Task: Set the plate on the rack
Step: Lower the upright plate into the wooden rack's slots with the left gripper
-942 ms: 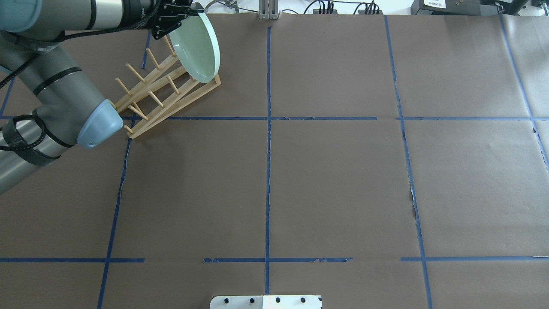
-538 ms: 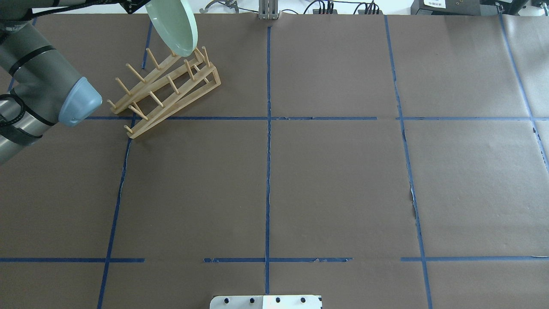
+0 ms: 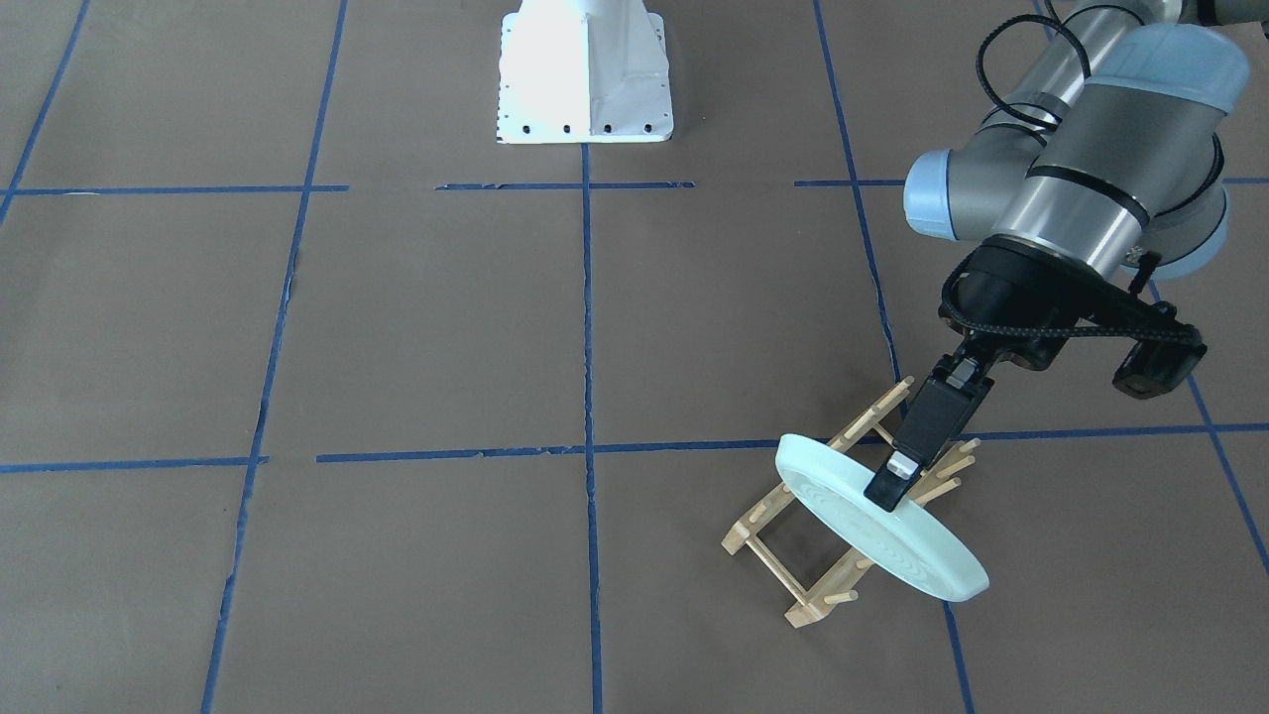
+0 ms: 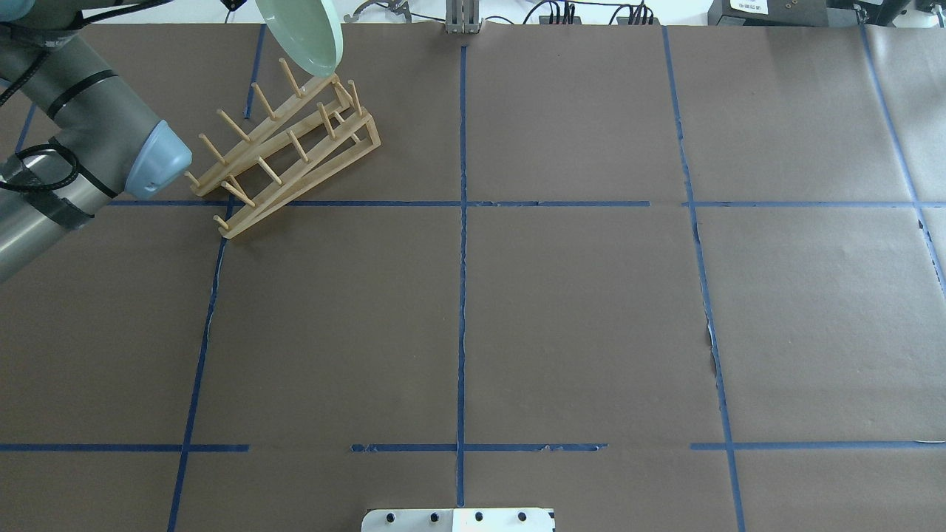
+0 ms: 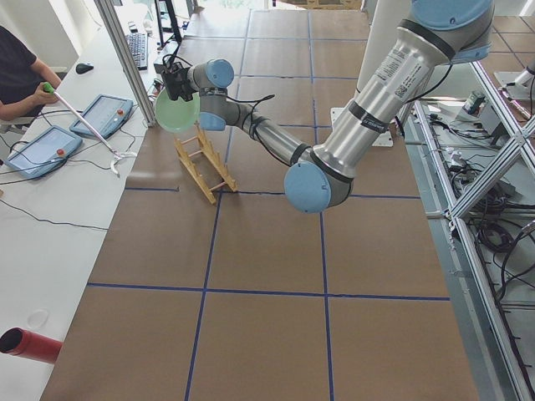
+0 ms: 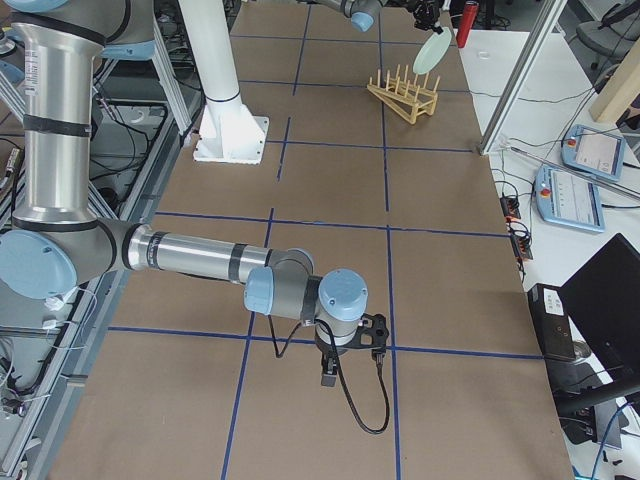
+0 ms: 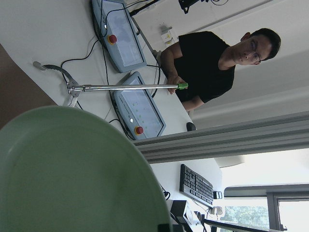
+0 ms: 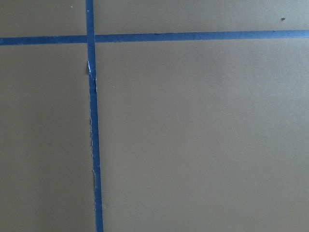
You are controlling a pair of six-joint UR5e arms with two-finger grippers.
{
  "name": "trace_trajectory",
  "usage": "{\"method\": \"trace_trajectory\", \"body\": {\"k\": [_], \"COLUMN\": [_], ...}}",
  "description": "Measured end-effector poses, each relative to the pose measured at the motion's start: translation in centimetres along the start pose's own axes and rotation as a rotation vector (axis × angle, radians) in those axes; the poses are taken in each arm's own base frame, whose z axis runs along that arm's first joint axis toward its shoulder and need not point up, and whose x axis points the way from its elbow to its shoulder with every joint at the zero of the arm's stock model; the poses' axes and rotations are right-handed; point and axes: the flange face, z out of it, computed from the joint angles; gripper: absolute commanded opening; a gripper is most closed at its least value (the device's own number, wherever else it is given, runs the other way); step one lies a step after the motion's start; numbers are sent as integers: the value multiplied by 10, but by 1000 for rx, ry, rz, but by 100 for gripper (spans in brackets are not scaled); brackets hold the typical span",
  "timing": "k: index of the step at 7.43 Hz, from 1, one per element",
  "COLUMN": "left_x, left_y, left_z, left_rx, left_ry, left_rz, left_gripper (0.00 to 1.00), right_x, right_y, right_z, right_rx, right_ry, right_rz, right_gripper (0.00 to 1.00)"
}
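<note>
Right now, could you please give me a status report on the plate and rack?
Left gripper shut on plate, tilted above rack, not slotted. Right gripper away, state unclear. Nothing seen blocking rack.

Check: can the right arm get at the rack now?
Probably not: the right hand hangs near the opposite end of the table from the rack, where the left hand holds the plate.

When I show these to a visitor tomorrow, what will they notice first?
Probably the mint plate, pinched by its rim in the left gripper and tilted over the rack's far end, at the far-left part of the table. Next, in the left wrist view, the operator in black holding a grabber stick beyond the table.
</note>
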Motion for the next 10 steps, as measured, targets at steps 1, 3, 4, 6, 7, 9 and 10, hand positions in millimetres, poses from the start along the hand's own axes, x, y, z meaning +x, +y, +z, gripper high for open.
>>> {"method": "trace_trajectory", "body": {"k": [1, 3, 4, 6, 7, 9, 10], "left_x": [-4, -13, -17, -26, -33, -45, -49], "left_y": [6, 19, 21, 22, 21, 19, 20], "left_z": [6, 14, 16, 18, 21, 27, 30], "left_rx": [-9, -24, -28, -34, -36, -39, -40], "left_ry": [-5, -16, -21, -22, -21, -30, -37], "left_rz": [0, 1, 2, 23, 39, 67, 74], "left_gripper": [0, 0, 0, 0, 0, 0, 0], "right_x": [0, 0, 0, 0, 0, 0, 0], "right_y": [0, 0, 0, 0, 0, 0, 0], "right_z": [0, 0, 0, 0, 0, 0, 0], "right_rx": [0, 0, 0, 0, 0, 0, 0], "right_ry": [0, 0, 0, 0, 0, 0, 0], "right_rz": [0, 0, 0, 0, 0, 0, 0], "right_gripper": [100, 100, 100, 100, 100, 100, 100]}}
